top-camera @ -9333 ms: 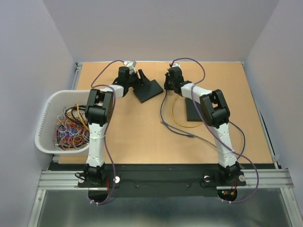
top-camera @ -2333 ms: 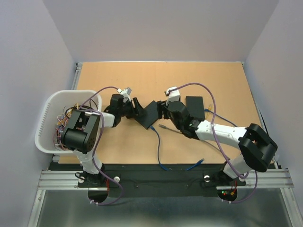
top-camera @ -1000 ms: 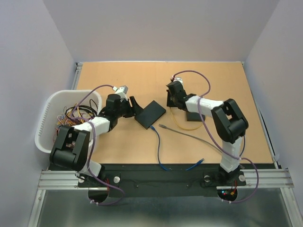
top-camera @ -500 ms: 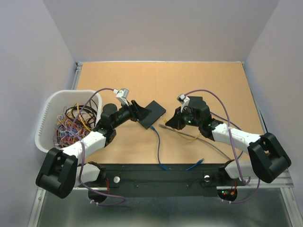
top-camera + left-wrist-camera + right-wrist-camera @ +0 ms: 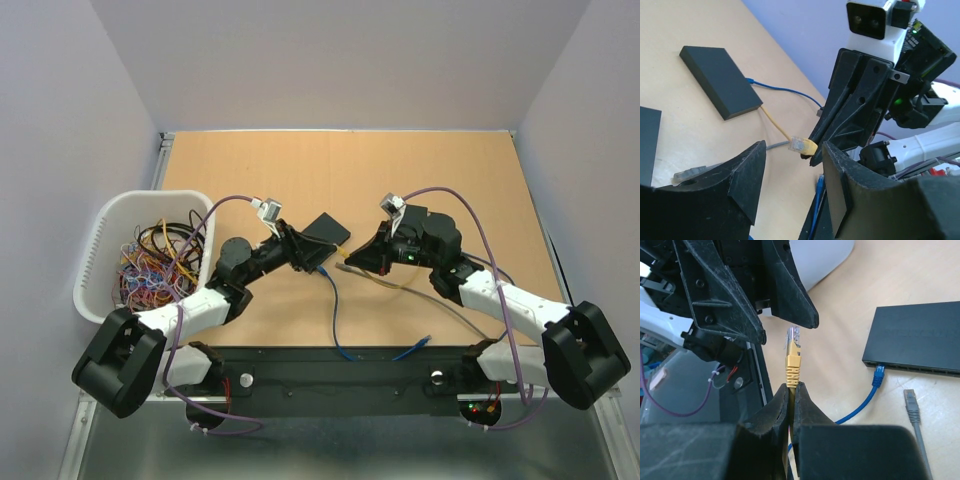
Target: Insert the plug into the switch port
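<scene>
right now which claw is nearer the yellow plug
Right. The right claw is shut on the yellow plug, pinching it at the base of its boot. The left claw is open and faces the plug's tip from the other side, not touching it.

No legible text; faint marks on switch (image 5: 912, 337) unreadable.

A white basket (image 5: 97, 262) full of tangled coloured wires (image 5: 150, 268) sits at the table's (image 5: 420, 170) left edge. A grey cable (image 5: 912, 407) and a blue cable (image 5: 330, 310) lie on the tabletop.
</scene>
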Tool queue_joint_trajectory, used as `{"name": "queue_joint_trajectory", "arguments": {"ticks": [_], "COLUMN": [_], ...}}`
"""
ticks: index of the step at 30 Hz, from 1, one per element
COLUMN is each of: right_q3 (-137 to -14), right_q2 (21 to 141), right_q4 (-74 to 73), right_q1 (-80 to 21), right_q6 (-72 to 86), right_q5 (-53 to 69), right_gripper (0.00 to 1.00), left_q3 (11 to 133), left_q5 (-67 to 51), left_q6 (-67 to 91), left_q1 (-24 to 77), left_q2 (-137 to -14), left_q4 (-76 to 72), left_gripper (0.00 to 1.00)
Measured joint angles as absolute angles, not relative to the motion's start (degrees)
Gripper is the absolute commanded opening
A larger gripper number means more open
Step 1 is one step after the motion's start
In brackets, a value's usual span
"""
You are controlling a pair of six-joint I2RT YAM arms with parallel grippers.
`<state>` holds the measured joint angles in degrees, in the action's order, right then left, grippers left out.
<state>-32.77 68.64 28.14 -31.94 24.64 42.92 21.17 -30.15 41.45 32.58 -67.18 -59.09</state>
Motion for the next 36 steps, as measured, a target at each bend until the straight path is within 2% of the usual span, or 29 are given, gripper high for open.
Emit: {"name": "queue_joint_trajectory", "arguments": {"ticks": [6,12,18,24,27,29,30,31,34,36], "right_q3": [-32.8,-32.8,-32.8,-32.8,-32.8,-32.8,-32.8,-32.8,-32.8,-33.4], "right_q2": [68.7,68.7,68.7,68.7,68.7,68.8,68.8,68.8,68.6,68.0], "right_q4": [29.7,31.8,32.8,33.8,33.9,33.9,33.9,33.9,32.5,28.7], "right_q1": [-31.9,-31.9,-31.9,-31.9,-31.9,-31.9,-31.9,-31.9,-31.9,-31.9], "right_q6": [26.0,27.4,28.2,28.6,28.8,28.8,28.8,28.8,28.1,26.4], "right_q5": [45.5,46.8,47.2,47.4,47.3,47.2,47.2,47.0,44.7,41.5], "right_gripper": [0.01,0.0,0.0,0.0,0.0,0.07,0.16,0.32,0.6,0.62], "left_q3": [21.0,21.0,20.9,20.9,20.9,20.9,20.9,20.9,21.3,22.5], "left_q5": [-29.9,-29.7,-29.3,-28.7,-28.4,-28.3,-28.2,-28.1,-27.0,-25.0], "left_q6": [43.9,44.7,45.1,45.1,45.2,45.3,45.3,45.3,45.5,45.7], "left_q1": [33.8,34.5,34.9,35.0,35.2,35.6,35.6,35.7,36.1,36.5], "left_q2": [-67.1,-67.0,-67.0,-67.0,-67.0,-66.8,-66.7,-66.3,-64.9,-64.1], "left_q4": [-63.9,-65.1,-65.2,-65.3,-65.5,-65.9,-65.8,-65.5,-61.4,-55.2], "left_gripper": [0.54,0.48,0.32,0.23,0.1,0.0,0.0,0.0,0.0,0.0]}}
